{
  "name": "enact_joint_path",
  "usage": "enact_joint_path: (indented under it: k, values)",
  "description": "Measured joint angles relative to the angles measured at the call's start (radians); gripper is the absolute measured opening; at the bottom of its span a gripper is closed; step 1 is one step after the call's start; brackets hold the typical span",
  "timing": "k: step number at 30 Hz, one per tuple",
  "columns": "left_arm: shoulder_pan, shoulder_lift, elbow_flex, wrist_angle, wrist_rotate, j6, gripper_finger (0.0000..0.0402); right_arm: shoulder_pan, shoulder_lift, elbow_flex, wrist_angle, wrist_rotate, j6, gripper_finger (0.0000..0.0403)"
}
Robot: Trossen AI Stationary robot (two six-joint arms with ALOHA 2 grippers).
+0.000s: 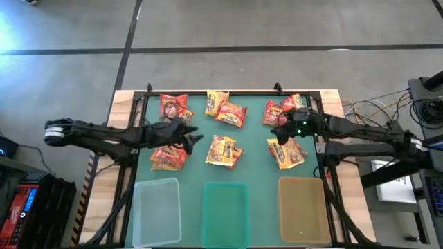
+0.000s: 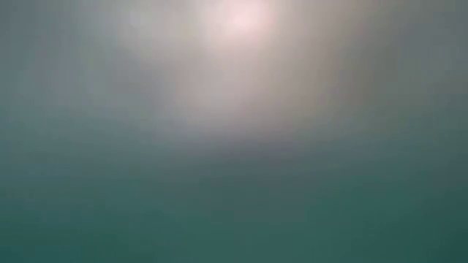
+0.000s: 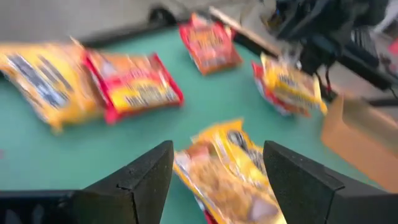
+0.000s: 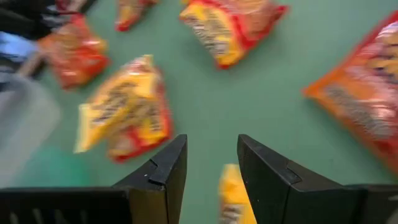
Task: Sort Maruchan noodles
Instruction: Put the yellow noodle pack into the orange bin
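I see the Maruchan noodles (image 1: 223, 150) scattered on the green mat (image 1: 252, 142). My left gripper (image 3: 217, 180) hovers with fingers partly open, empty, a yellow packet (image 3: 233, 171) just ahead between them. My right gripper (image 4: 211, 171) hangs partly open, empty, over another packet (image 1: 287, 153).

3 shallow bins, clear (image 1: 155, 209), green (image 1: 225, 211) and seemingly tan (image 1: 302, 209), line the green table's (image 1: 252, 142) near edge.
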Motion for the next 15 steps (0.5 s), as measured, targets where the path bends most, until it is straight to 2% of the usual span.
enact_joint_path:
  k: [7, 12, 15]
  values:
    - [0.000, 0.146, 0.037, 0.002, 0.180, -0.093, 0.0233, 0.000, 0.084, 0.018, 0.108, -0.099, 0.083, 0.0132]
    - [0.000, 0.226, 0.056, 0.003, 0.286, -0.135, 0.0233, 0.013, 0.142, 0.016, 0.184, -0.105, 0.117, 0.0132]
    - [-0.001, 0.271, 0.062, 0.012, 0.309, -0.161, 0.0233, 0.029, 0.178, 0.016, 0.235, -0.105, 0.142, 0.0132]
